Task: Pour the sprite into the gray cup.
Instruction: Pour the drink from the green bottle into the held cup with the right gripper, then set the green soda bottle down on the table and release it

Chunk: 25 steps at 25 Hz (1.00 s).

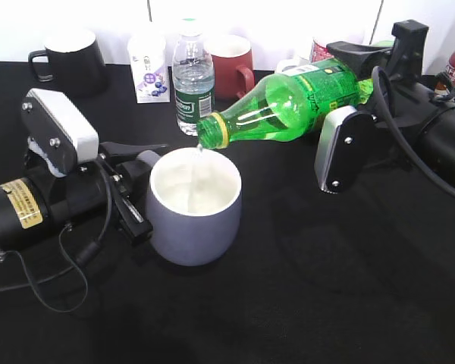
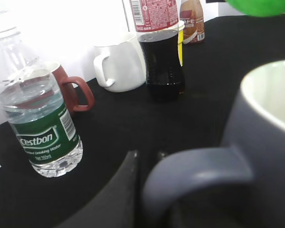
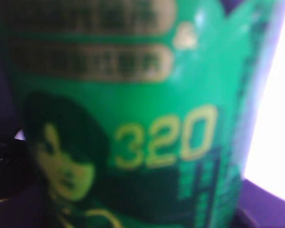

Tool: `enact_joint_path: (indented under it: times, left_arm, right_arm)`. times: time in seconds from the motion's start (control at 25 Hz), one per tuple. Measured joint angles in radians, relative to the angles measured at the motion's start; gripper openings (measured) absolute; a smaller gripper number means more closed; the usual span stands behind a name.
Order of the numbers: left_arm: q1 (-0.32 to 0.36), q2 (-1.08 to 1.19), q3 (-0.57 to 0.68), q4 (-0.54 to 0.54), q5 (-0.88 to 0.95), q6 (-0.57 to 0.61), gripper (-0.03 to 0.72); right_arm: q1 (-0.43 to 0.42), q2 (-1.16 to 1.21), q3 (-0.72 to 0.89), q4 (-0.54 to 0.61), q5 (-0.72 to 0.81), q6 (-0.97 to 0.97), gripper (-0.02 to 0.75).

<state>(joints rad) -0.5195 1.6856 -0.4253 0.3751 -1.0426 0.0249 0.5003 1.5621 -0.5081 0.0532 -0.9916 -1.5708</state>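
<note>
Black cloth covers the tabletop (image 1: 303, 303), with a white wall behind. At far left stands a black mug (image 1: 70, 59); nearer, the left hand (image 1: 133, 189) pinches the handle of the gray cup (image 1: 193, 208), steadying it near centre. Behind it stand a water bottle (image 1: 192, 76) and a red mug (image 1: 231, 64). The sprite (image 1: 288, 102) lies tipped almost level, its open mouth just above the cup's far rim, a thin clear stream falling in. At right, the right hand (image 1: 356, 95) is clamped around the bottle's labelled base. Pouring appears under way; next the bottle likely turns back upright, lifted away from the cup.
</note>
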Motion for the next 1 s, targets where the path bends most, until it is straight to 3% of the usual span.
enact_joint_path:
  times: [0.24,0.36,0.44,0.64,0.76,0.88,1.0]
  left_arm:
    - [0.0,0.0,0.0,-0.001,-0.021,0.0,0.067]
    - [0.0,0.0,0.0,-0.015,-0.028,0.0,0.067]
    - [0.0,0.0,0.0,-0.064,-0.029,0.0,0.067]
    - [0.0,0.0,0.001,-0.228,-0.036,0.004,0.067]
    - [0.001,0.014,0.001,-0.464,-0.071,0.113,0.067]
    - [0.088,0.09,-0.006,-0.592,-0.095,0.128,0.067]
    - [0.226,0.16,-0.097,-0.61,-0.09,0.131,0.067]
  right_arm:
    - [0.0,0.0,0.0,0.0,0.0,0.008,0.415]
    - [0.0,0.0,0.0,0.0,0.0,0.169,0.415]
    - [0.0,0.0,0.0,0.001,0.0,0.431,0.415]
    - [0.0,0.0,0.0,0.007,0.0,1.369,0.414]
    - [0.0,0.0,0.0,0.006,0.0,1.55,0.414]
    - [0.0,0.0,0.0,0.006,0.0,1.612,0.414]
    - [0.0,0.0,0.0,0.007,0.001,1.616,0.414]
